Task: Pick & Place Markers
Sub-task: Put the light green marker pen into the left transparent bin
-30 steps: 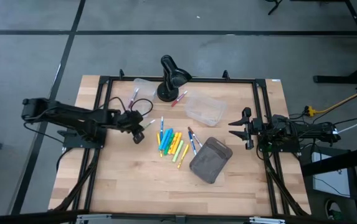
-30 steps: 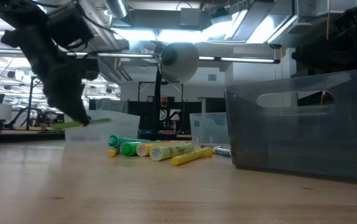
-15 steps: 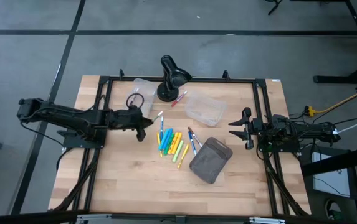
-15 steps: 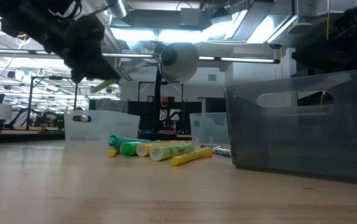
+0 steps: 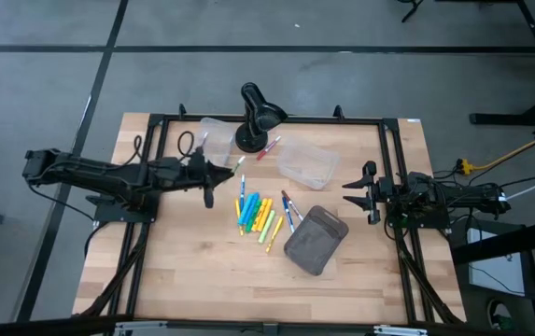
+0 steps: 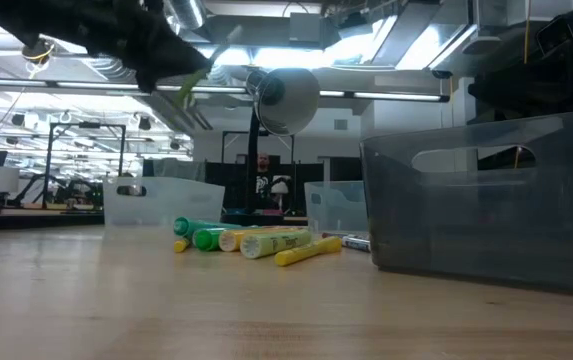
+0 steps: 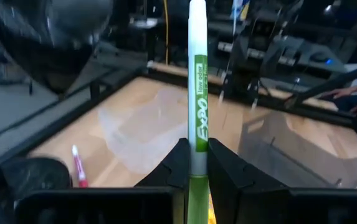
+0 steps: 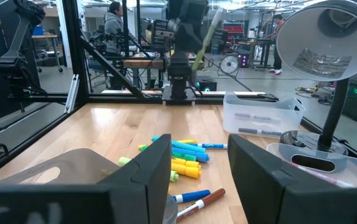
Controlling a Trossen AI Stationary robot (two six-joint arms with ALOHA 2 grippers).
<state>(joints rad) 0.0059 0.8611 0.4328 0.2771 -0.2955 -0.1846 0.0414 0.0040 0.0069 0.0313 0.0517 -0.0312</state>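
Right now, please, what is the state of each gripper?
Left gripper: closed on a green Expo marker, lifted above the table.
Right gripper: open, holding nothing, waiting at the table's right side.

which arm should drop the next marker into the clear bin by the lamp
The left. The left gripper is shut on a green marker, raised beside the clear bin near the lamp. The right gripper is open and empty at the table's right side.
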